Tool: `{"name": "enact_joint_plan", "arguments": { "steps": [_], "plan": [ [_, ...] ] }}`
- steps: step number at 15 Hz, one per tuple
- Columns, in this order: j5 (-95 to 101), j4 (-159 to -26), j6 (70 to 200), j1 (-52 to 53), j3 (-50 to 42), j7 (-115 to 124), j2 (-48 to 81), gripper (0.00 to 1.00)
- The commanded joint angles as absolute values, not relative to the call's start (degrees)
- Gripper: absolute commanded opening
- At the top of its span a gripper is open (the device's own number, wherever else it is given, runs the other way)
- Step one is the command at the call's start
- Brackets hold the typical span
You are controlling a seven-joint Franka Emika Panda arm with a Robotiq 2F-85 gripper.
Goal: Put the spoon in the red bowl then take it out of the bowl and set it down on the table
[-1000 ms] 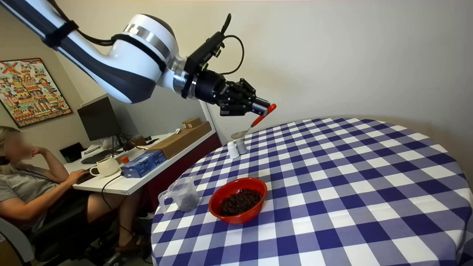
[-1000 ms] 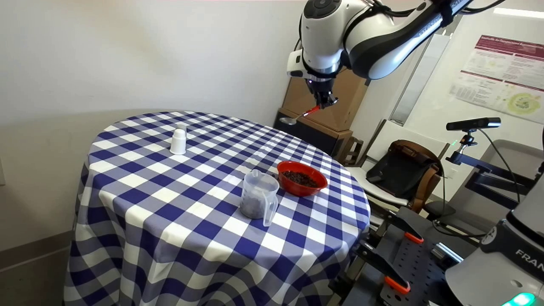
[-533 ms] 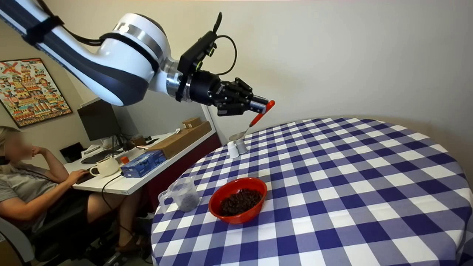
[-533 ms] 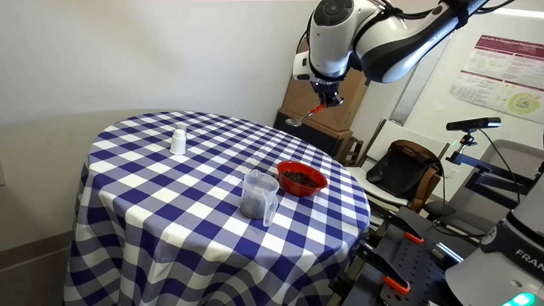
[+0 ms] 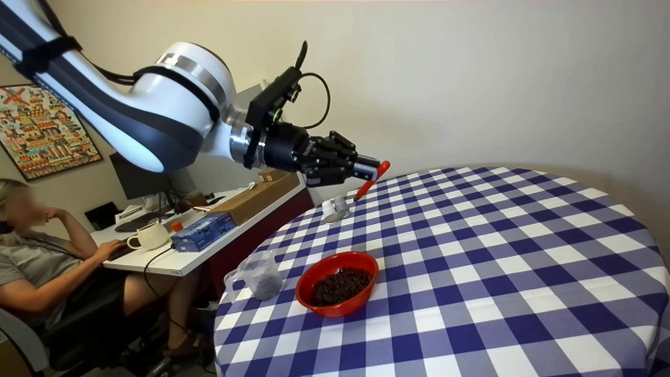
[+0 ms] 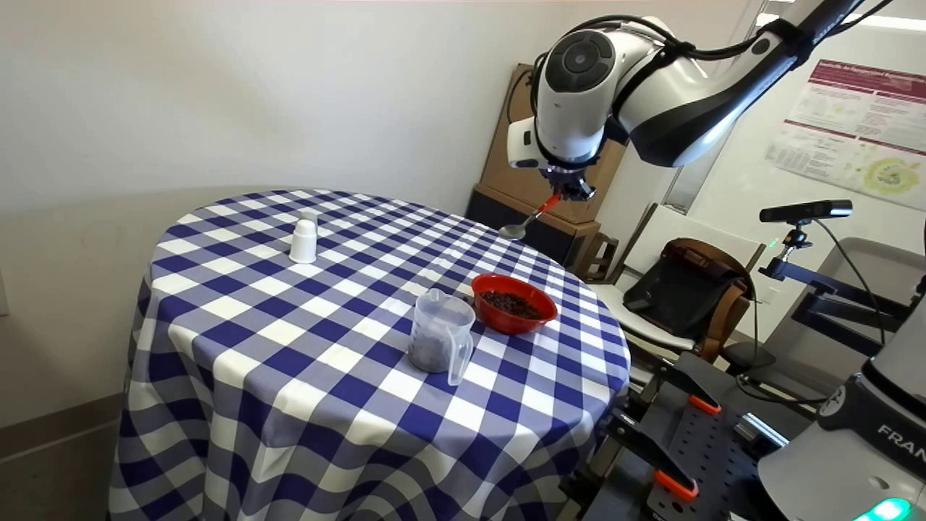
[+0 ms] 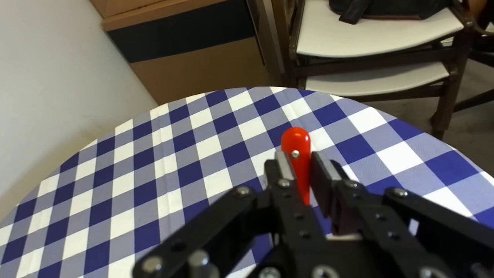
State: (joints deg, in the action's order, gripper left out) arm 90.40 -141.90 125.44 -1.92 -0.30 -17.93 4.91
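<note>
My gripper (image 5: 369, 168) is shut on the red-orange handle of the spoon (image 5: 366, 189) and holds it in the air above the table (image 5: 471, 251). The spoon's silver head (image 6: 512, 231) hangs down and to the left of the fingers (image 6: 569, 192) in an exterior view. In the wrist view the handle end (image 7: 296, 139) sticks up between the fingertips (image 7: 303, 162); the spoon's head is hidden there. The red bowl (image 5: 340, 309) stands on the checkered cloth below the gripper and holds dark beans. The bowl (image 6: 506, 323) is apart from the spoon and out of the wrist view.
A clear measuring jug (image 5: 264, 280) stands close beside the bowl; it also shows in an exterior view (image 6: 438, 340). Small white cups (image 6: 304, 244) stand farther off on the cloth. A wall borders the table. A person sits at a desk (image 5: 157, 264) beyond it.
The arm has come down with the spoon still in the gripper. The spoon's head is lower and nearer the bowl's level. The bowl, jug and white cups have not moved.
</note>
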Motion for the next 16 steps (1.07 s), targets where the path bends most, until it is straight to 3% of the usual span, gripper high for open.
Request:
{"name": "enact_joint_plan", "arguments": {
  "steps": [1,16],
  "plan": [
    [92.5,-143.5,122.9,-1.2,0.0,-15.1,5.7,0.05],
    [108.8,-146.4,119.6,-0.5,1.0,-0.1,11.6,0.05]
  ]
}}
